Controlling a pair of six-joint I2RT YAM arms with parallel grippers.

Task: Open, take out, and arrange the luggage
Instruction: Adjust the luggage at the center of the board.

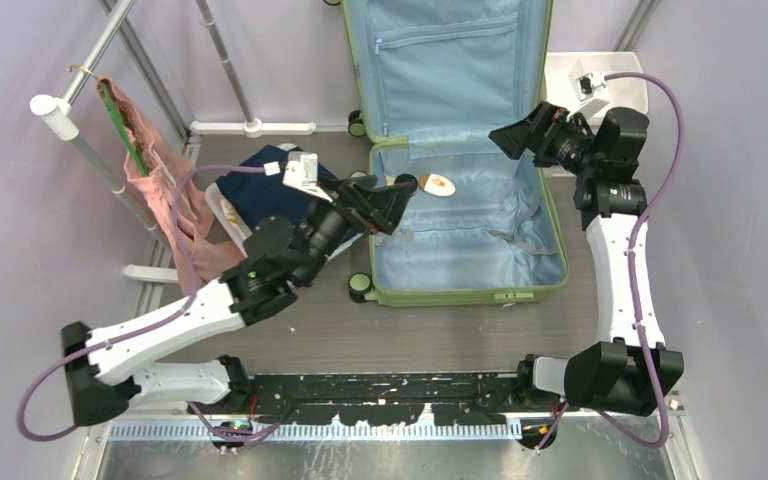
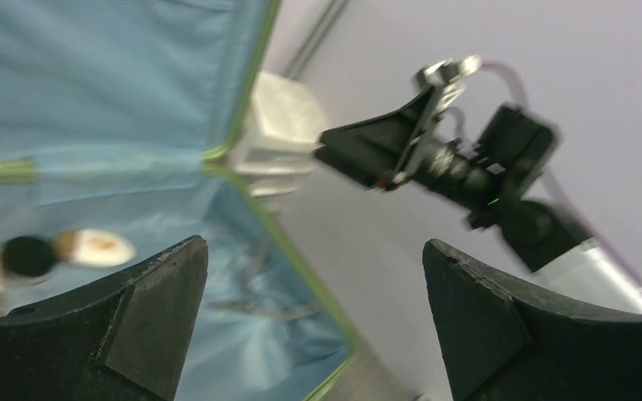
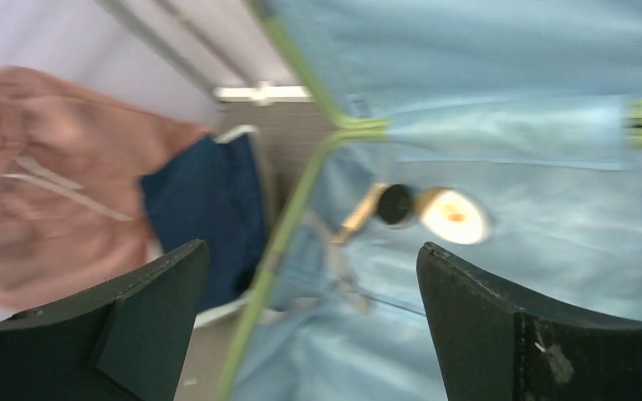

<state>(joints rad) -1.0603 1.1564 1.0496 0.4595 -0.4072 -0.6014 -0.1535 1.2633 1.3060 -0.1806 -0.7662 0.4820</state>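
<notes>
left pincer (image 1: 395, 205): jaws wide, empty
right pincer (image 1: 510, 135): jaws wide, empty
risk: arms could collide over the luggage (image 1: 460, 250), knocking the small white item (image 1: 438, 184)

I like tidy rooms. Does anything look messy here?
Yes. A navy cloth lies crumpled just left of the open suitcase, and a pink cloth hangs from a rack beside it. Inside the suitcase, the straps lie loose.
</notes>
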